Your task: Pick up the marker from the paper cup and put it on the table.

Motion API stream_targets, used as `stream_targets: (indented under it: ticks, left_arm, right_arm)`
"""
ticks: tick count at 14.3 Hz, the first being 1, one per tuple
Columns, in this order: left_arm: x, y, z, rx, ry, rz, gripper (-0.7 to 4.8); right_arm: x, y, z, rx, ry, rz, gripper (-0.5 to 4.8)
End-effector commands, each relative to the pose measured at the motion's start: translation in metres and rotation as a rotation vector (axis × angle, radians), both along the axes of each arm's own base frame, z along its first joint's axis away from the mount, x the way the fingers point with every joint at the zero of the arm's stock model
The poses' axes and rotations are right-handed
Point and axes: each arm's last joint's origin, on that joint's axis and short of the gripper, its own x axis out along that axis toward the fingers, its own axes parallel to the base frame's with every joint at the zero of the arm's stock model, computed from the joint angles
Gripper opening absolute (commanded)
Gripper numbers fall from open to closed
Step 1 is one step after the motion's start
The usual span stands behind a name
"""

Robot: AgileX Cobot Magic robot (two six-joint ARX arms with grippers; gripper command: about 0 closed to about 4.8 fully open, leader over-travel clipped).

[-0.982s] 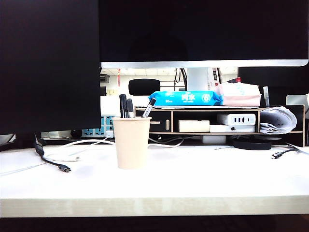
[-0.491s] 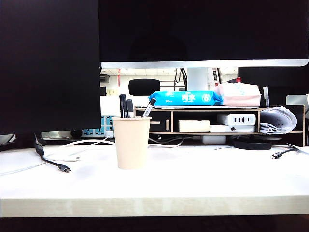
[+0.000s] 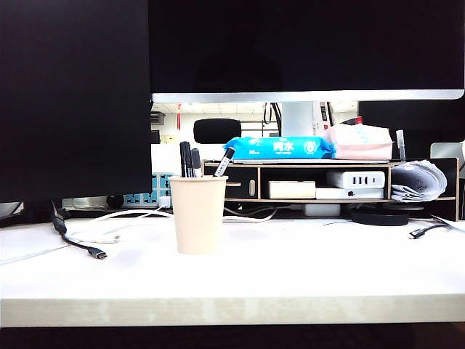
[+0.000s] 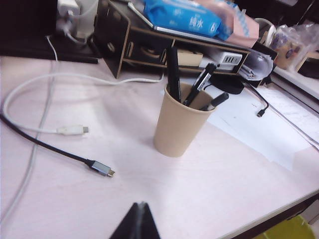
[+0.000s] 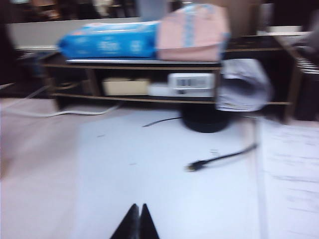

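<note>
The cream paper cup (image 3: 197, 214) stands upright on the white table (image 3: 305, 265), left of the middle. Three markers stick out of it. The thick all-black marker (image 3: 184, 158) stands at the cup's left side, and two slimmer ones lean to the right. In the left wrist view the cup (image 4: 178, 124) is ahead of my left gripper (image 4: 141, 204), well apart from it, with the markers in it. The left gripper is shut and empty. My right gripper (image 5: 139, 205) is also shut and empty over bare table (image 5: 149, 164). That view is blurred and the cup is outside it. Neither gripper shows in the exterior view.
A black-and-wood riser shelf (image 3: 327, 182) stands behind the cup, with a blue wipes pack (image 3: 280, 147) and a pink tissue box (image 3: 361, 142) on top. USB cables (image 3: 83, 243) lie left of the cup. A black disc (image 3: 379, 216), a short cable (image 3: 425, 230) and papers (image 4: 279, 119) lie to the right.
</note>
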Motion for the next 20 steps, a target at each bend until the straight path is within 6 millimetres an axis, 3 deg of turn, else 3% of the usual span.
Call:
stream_targets:
  ticks: [1, 3, 7, 15, 18, 20]
  left_arm:
    - [0.0, 0.0, 0.0, -0.015, 0.014, -0.005, -0.05]
    - [0.0, 0.0, 0.0, -0.014, 0.014, -0.005, -0.05]
    - [0.0, 0.0, 0.0, -0.015, 0.014, -0.005, -0.05]
    - [0.0, 0.0, 0.0, -0.014, 0.013, 0.0, -0.05]
    - [0.0, 0.0, 0.0, -0.014, 0.013, 0.0, -0.05]
    - [0.0, 0.0, 0.0, -0.014, 0.013, 0.0, -0.05]
  right_arm:
    - [0.0, 0.001, 0.0, 0.003, -0.012, 0.048, -0.01]
    - [0.0, 0.001, 0.0, 0.062, 0.004, 0.038, -0.02]
    - [0.0, 0.001, 0.003, 0.38, 0.064, 0.029, -0.02]
    - [0.0, 0.002, 0.043, 0.368, 0.022, 0.083, -0.02]
    - [0.029, 0.008, 0.073, 0.323, 0.102, 0.176, -0.02]
    - [0.056, 0.026, 0.083, 0.26, 0.146, 0.275, -0.02]
